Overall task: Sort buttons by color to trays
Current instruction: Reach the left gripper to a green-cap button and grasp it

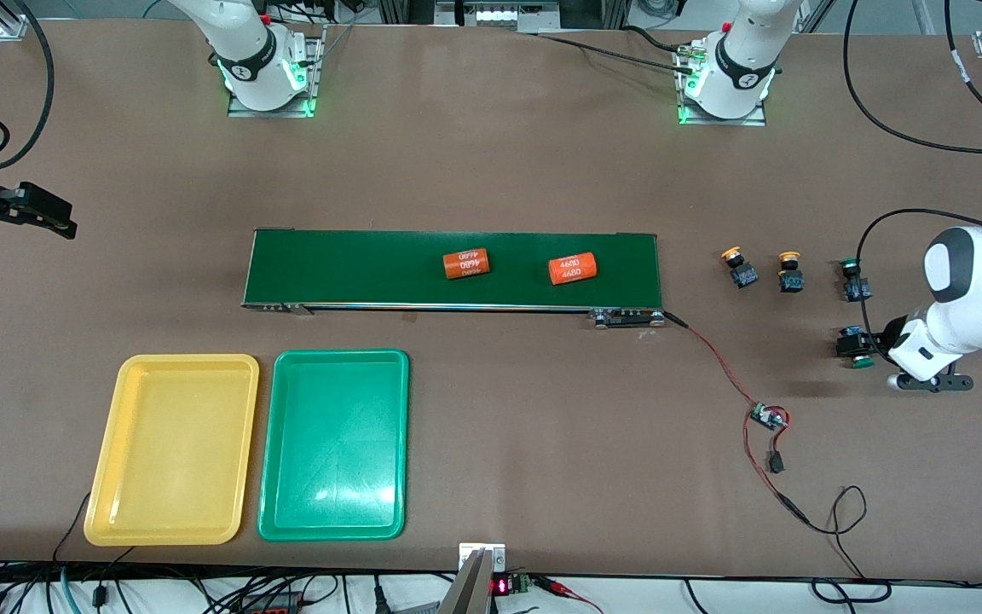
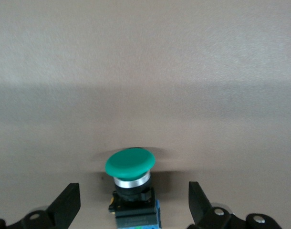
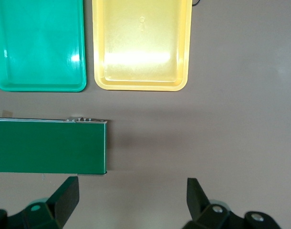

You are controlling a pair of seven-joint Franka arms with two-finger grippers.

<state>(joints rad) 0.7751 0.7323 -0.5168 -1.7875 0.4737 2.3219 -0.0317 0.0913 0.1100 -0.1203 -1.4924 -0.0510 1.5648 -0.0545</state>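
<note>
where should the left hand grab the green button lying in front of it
Grip the green button by its black-and-blue body just below the cap, not the smooth domed cap itself. It lies on its side on the table, cap pointing away from the wrist, and the left hand already straddles it with fingers open. So come straight down from above and close across the body's flat sides.

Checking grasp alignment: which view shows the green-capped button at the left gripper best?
Left wrist view: the green-capped button sits between the open left gripper fingers. Front view shows it small, partly hidden by the gripper. Right wrist view misses it.
</note>
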